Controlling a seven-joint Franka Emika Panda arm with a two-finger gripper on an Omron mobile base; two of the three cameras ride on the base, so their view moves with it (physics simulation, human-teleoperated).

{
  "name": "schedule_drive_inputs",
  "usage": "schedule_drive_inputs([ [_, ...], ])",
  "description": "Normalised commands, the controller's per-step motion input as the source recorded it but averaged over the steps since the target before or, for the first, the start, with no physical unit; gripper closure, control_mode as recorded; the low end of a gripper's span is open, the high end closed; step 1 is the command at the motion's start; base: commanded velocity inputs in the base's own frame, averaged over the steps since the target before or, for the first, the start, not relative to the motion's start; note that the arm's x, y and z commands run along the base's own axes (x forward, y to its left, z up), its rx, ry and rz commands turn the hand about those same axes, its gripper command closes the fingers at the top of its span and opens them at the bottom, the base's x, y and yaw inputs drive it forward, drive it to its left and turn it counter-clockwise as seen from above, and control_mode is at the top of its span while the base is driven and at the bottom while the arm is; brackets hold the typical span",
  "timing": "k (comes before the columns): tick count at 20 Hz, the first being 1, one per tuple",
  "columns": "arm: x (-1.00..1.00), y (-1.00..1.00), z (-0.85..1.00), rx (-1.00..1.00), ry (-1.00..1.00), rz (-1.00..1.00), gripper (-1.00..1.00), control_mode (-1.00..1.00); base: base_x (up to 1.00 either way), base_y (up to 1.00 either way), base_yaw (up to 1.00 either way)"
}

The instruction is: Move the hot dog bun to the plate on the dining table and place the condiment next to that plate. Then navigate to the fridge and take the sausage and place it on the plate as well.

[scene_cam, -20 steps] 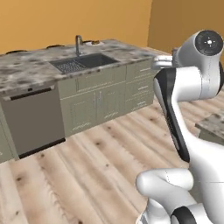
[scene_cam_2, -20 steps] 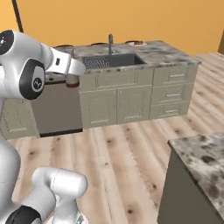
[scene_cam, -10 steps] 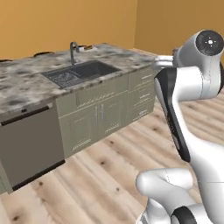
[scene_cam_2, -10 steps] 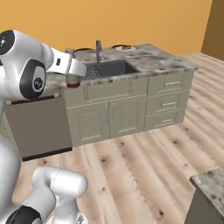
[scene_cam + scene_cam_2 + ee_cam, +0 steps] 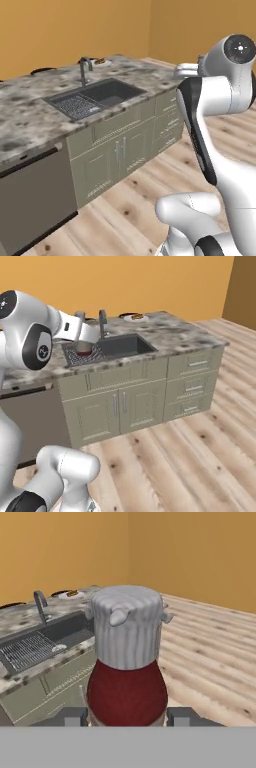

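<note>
The condiment (image 5: 127, 637) is a dark red bottle with a white ribbed cap. It stands upright between my two fingertips, and my gripper (image 5: 127, 714) is shut on its red body. From the right base view the gripper (image 5: 84, 346) hangs in front of the sink counter with the red bottle (image 5: 84, 349) under the hand. The white hand (image 5: 186, 70) juts out behind the upper arm in the left base view. The hot dog bun is on the small dish on the counter's far side; the dining table with its plate, the fridge and the sausage are out of view.
A long stone counter (image 5: 150, 75) with a dark sink (image 5: 95, 97), a faucet (image 5: 84, 70) and grey cabinets lies ahead. A dishwasher front (image 5: 30, 200) sits at its left end. A small dish (image 5: 134, 317) rests on the counter's far side. Wooden floor (image 5: 200, 446) spreads to the right.
The whole picture has shifted, so the base has moved: the sink counter looks nearer and larger, and the stone island at the lower right has left view. The grip on the bottle is unchanged.
</note>
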Motion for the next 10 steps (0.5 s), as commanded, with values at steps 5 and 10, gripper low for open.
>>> schedule_drive_inputs([
  [5,0.0,0.0,0.0,0.0,0.0,0.0,1.0,1.0,1.0,-0.06,-0.03],
  [10,0.0,0.0,0.0,0.0,0.0,0.0,1.0,1.0,1.0,-0.23,0.0],
])
